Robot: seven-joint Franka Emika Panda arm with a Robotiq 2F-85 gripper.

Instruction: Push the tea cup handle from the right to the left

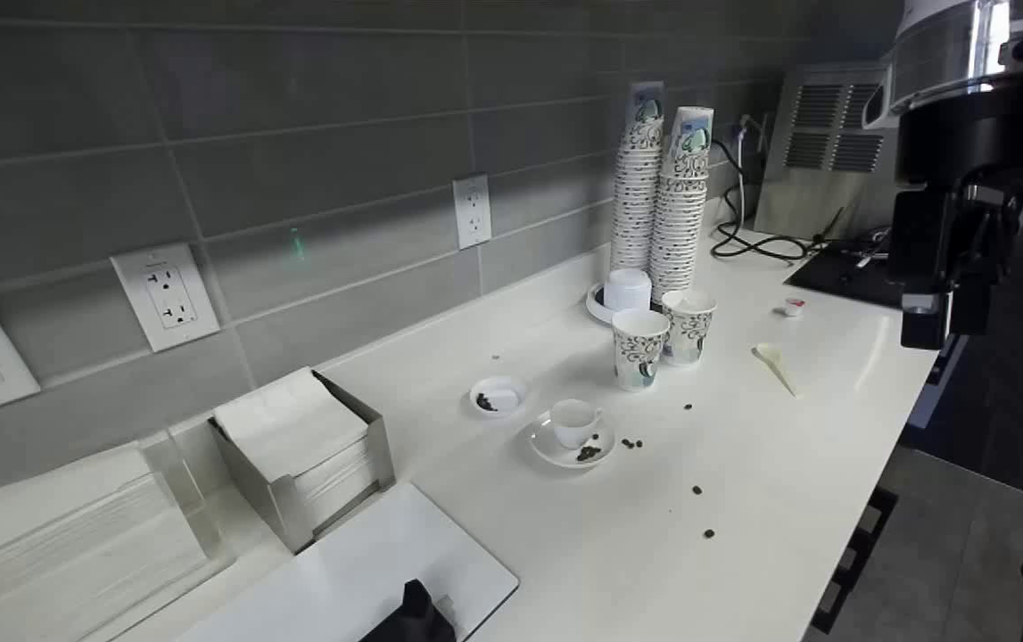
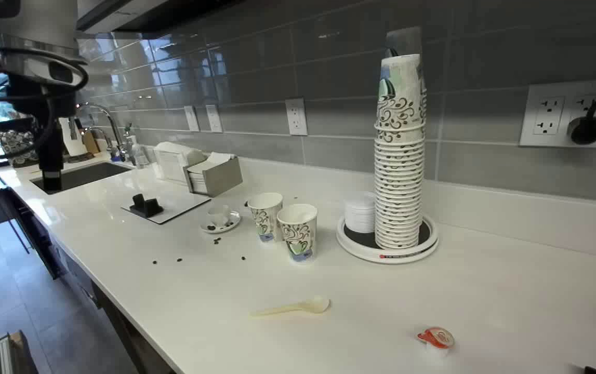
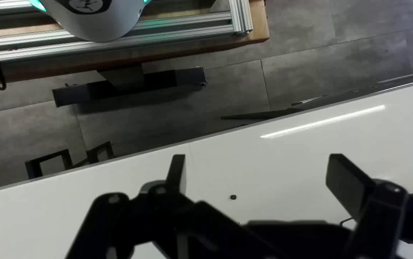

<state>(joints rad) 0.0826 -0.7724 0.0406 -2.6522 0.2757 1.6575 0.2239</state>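
Observation:
The white tea cup (image 1: pixel 572 426) stands upright on its white saucer (image 1: pixel 548 453) on the counter. Dark beans lie on the saucer beside the cup. The handle (image 1: pixel 598 415) points right in that exterior view, toward the paper cups. The tea cup (image 2: pixel 219 214) and saucer (image 2: pixel 232 223) also show in an exterior view, where the handle is too small to make out. My gripper (image 1: pixel 939 330) hangs high near the counter's front edge, well apart from the cup; it also shows here (image 2: pixel 52 182). In the wrist view my gripper (image 3: pixel 258 176) is open and empty; cup and saucer are out of view.
Two patterned paper cups (image 1: pixel 639 352) (image 1: pixel 688 330) stand close beside the tea cup, with tall cup stacks (image 1: pixel 677 214) behind. A small white dish (image 1: pixel 507 392), a spoon (image 1: pixel 774 364), a napkin box (image 1: pixel 379 450) and a black object (image 1: pixel 413 620) are around. Loose beans (image 3: pixel 233 197) lie about.

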